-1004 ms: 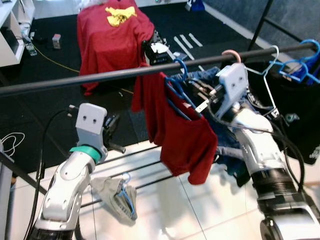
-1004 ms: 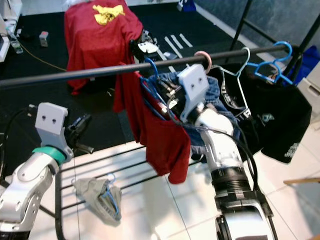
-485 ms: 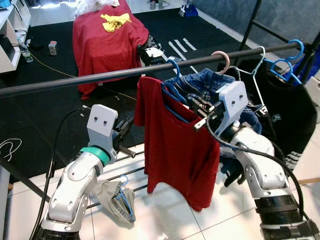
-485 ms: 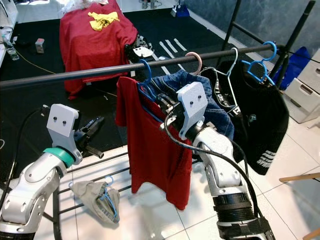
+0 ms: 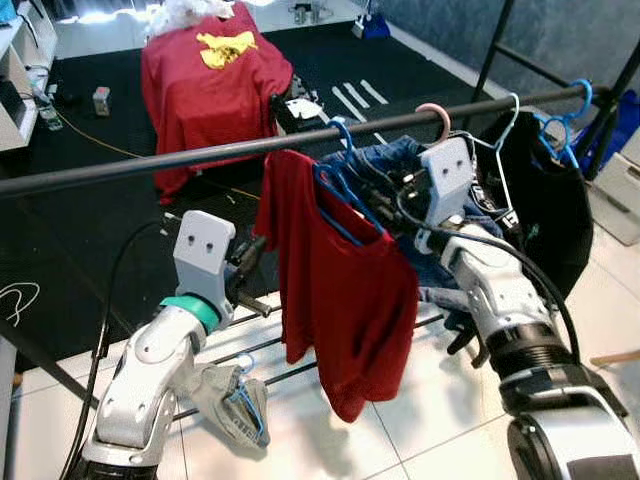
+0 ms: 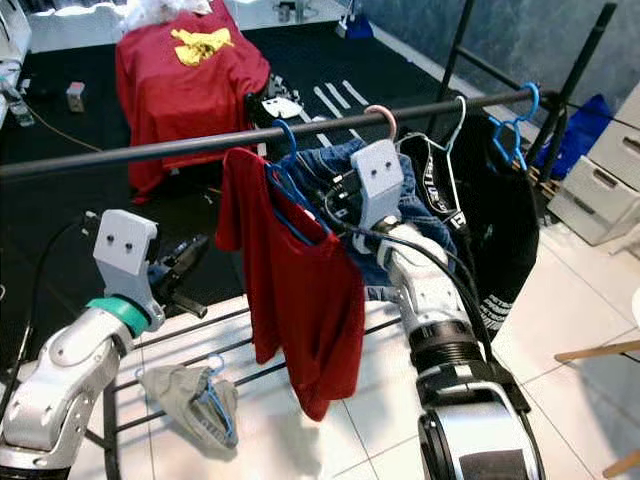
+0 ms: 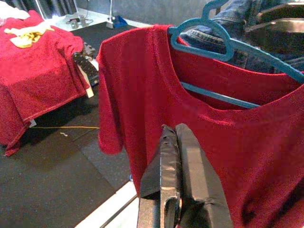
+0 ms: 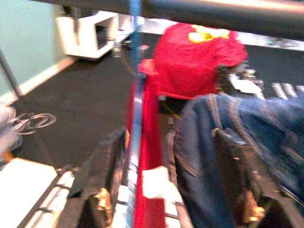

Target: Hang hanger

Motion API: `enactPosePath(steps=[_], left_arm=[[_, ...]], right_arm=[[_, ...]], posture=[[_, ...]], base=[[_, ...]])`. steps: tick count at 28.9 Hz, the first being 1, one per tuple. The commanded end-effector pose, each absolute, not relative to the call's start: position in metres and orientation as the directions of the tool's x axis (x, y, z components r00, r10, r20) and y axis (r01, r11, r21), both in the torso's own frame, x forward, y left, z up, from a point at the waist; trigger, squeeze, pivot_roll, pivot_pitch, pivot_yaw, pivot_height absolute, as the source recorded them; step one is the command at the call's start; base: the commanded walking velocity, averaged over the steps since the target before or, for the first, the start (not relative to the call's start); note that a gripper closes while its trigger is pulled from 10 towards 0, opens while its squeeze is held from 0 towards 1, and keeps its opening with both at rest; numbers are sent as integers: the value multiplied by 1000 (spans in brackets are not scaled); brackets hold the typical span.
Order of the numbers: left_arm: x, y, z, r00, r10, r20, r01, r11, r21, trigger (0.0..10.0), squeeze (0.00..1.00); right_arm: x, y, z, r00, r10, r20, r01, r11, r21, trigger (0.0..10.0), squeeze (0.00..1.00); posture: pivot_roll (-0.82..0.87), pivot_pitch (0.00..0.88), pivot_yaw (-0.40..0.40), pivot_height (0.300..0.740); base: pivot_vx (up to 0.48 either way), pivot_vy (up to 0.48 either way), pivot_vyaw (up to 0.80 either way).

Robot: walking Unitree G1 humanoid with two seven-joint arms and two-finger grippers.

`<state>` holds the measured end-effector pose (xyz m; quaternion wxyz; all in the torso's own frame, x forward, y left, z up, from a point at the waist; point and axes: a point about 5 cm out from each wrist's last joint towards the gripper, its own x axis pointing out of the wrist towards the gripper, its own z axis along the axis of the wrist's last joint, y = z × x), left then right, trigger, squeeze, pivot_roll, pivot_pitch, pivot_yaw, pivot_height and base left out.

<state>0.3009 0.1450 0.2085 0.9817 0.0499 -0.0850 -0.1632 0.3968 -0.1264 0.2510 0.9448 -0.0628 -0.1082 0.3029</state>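
A round dark metal rail (image 5: 200,155) runs across the scene, and the thin blue plastic hanger (image 5: 345,185) has its hook looped over it, carrying a soft red T-shirt (image 5: 340,290) that drapes down in loose folds toward the glossy white floor tiles (image 5: 400,420). The right end effector (image 8: 175,190) sits just right of the shirt's collar, by the sloping arm of the hanger; in its wrist view the two black fingers (image 8: 102,175) are spread apart, with the hanger's blue bar and a fold of thick blue denim (image 5: 400,165) between them, touching neither clearly. Right of the denim hang a pink hook (image 5: 435,115), a white wire hanger (image 5: 510,120) and a black garment (image 5: 540,200) under a second blue hanger (image 5: 565,115).

The left end effector (image 7: 178,161) is raised left of the red shirt, its flat black fingers pressed together with nothing between them, pointing at the fabric below the ribbed collar. Low on the floor by the rack's thin bars lies a crumpled grey cloth (image 5: 225,390) on another blue hanger. Far behind, on the black carpet, a red cover (image 5: 210,90) drapes a bulky shape with a yellow piece on top.
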Motion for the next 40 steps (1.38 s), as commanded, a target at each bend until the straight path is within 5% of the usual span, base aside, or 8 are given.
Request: enactPosePath(steps=[1,2,3,4,19,20,40], left_arm=[[297,147,207,937,-321,139,304,944,130,10000,0],[296,149,207,939,-316,138,299,945,132,10000,0],[296,149,207,939,-316,138,299,945,132,10000,0],[295,150,208,940,-312,138,294,946,134,10000,0],[292,150,209,942,-311,129,293,946,139,10000,0],[291,150,209,942,-310,128,293,946,139,10000,0],[294,145,207,945,-302,127,287,950,121,10000,0]], right_arm=[[399,-121,247,773,622,128,-601,781,-167,10000,1000],[401,-117,246,763,638,108,-617,768,-173,10000,647],[401,-117,246,763,638,108,-617,768,-173,10000,647],[403,-116,247,765,637,96,-615,766,-187,10000,0],[417,-117,262,831,551,76,-525,823,-217,10000,0],[418,-116,264,837,541,78,-515,828,-220,0,0],[416,-108,257,786,617,40,-601,777,-188,0,0]], posture=[[1,160,65,740],[7,162,65,740],[7,162,65,740],[18,168,64,740],[52,179,69,740],[55,178,67,740],[28,167,60,740]], base=[[0,0,0],[0,0,0],[0,0,0],[0,0,0],[0,0,0],[0,0,0],[0,0,0]])
